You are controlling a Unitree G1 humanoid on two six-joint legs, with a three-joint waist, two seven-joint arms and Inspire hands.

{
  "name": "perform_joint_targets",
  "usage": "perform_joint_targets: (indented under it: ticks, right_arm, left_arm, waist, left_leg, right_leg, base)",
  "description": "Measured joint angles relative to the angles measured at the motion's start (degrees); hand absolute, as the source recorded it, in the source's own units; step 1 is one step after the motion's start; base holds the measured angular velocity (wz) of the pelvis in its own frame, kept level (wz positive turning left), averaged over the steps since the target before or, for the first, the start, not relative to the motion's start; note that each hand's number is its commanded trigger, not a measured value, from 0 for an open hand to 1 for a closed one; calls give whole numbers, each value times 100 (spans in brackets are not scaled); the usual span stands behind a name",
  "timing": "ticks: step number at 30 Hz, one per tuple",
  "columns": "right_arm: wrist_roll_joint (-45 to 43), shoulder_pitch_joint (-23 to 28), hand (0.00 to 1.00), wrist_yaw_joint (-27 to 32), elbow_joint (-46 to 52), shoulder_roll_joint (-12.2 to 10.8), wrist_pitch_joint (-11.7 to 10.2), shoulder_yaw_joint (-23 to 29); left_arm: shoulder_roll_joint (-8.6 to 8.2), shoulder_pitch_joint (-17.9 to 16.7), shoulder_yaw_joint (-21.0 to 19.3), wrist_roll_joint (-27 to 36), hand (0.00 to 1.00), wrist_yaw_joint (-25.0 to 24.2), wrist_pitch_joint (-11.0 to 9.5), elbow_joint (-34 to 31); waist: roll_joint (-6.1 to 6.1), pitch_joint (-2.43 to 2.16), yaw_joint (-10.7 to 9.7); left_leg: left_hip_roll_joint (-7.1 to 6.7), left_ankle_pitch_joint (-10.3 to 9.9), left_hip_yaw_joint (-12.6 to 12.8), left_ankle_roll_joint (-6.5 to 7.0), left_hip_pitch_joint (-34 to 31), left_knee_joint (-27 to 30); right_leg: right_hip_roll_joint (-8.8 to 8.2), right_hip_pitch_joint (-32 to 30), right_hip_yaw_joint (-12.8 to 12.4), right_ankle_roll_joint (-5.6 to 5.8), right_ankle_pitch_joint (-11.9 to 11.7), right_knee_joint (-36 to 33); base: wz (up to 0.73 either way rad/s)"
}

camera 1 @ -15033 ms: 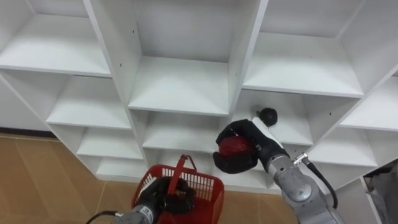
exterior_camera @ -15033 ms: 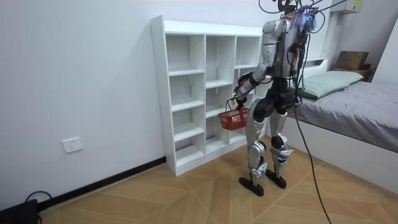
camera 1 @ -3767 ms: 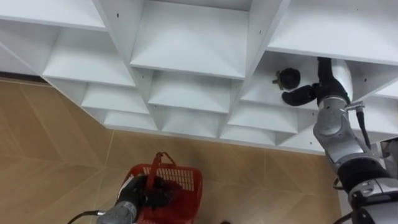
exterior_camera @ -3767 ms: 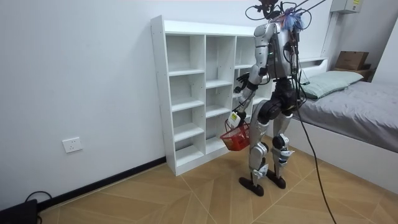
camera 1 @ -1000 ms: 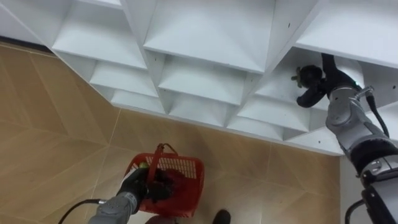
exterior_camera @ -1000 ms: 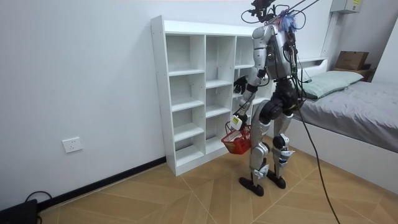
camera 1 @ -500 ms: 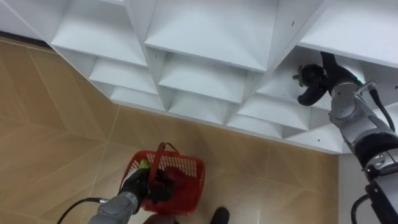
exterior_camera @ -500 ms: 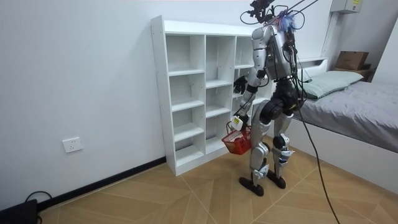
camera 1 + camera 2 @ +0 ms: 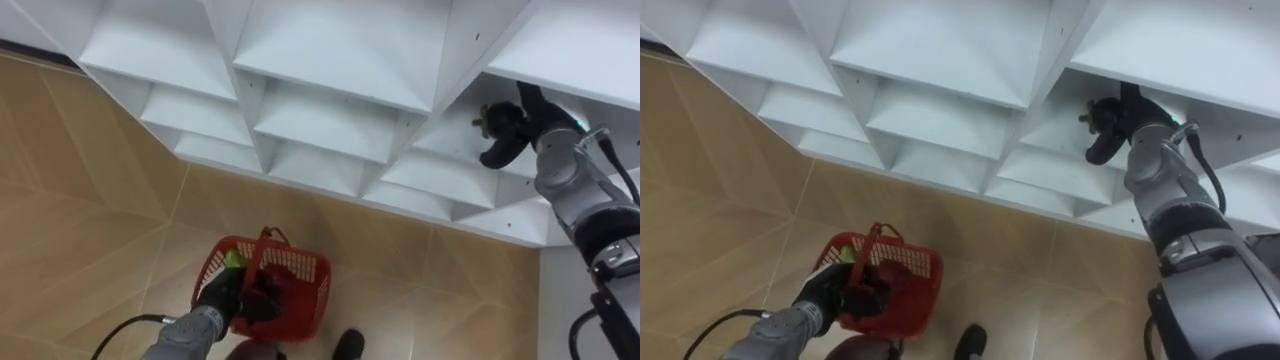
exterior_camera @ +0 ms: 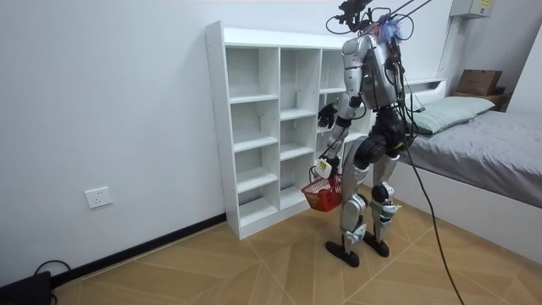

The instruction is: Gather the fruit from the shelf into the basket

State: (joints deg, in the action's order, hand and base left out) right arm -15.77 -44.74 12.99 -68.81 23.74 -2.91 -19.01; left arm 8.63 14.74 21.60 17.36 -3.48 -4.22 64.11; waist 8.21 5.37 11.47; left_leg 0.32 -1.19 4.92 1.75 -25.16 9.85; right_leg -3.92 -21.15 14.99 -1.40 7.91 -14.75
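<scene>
Eye views: R hand [image 9: 522, 122] open beside dark fruit [image 9: 489, 119] in closet [image 9: 330, 50], L hand [image 9: 220, 295] gripping basket [image 9: 310, 288]; room view adds bed [image 10: 500, 161].

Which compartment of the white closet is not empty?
The compartment in the right-hand column, where the right hand reaches in: a dark round fruit sits there. The other compartments in view hold nothing.

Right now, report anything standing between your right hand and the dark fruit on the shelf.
Nothing visible does. The right hand is inside the shelf compartment, right at the dark round fruit, with no other item between them.
</scene>
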Motion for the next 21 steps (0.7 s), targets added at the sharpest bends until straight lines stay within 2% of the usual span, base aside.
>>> perform_joint_targets:
  ticks: [9, 10, 11, 15, 21]
  right_arm:
    - [-26, 0, 100, -101, -14, 22, 55, -26]
    - [-23, -1, 100, -79, -17, 48, 60, -35]
    - [-22, -7, 100, -21, -16, 76, 66, -37]
    - [-28, -13, 100, 23, -41, 121, 123, -73]
    - [-18, -34, 100, -22, -28, 121, 124, -116]
  left_arm:
    - [89, -23, 5, 14, 100, 0, 0, -13]
    - [104, -22, 8, 15, 100, 0, 0, -40]
    - [109, -24, 12, 16, 100, -2, 0, -71]
    - [109, -39, 42, 114, 100, -5, 0, -78]
    - [108, -60, 57, 114, 100, -4, -1, -126]
  waist:
    - [-5, 4, 6]
    - [-21, 15, 13]
    - [-41, 28, 35]
    - [-50, 34, 180]
    - [-52, 35, 194]
  left_leg:
    - [0, 0, -48, 0, -41, 52]
    - [-1, 0, -56, 0, -47, 56]
    - [-2, 0, -60, -1, -52, 56]
    - [7, 3, -59, -5, -50, 48]
    - [0, 3, -64, -4, -124, 47]
  right_leg:
    - [-1, 1, 54, -4, -3, -1]
    - [1, 0, 59, -9, -6, 0]
    - [0, -3, 65, -12, -7, 0]
    - [6, -4, 75, -13, -8, 8]
    - [1, -76, 84, -13, -8, 9]
  base:
    - [2]
    - [0]
    - [0]
    - [0]
    - [0]
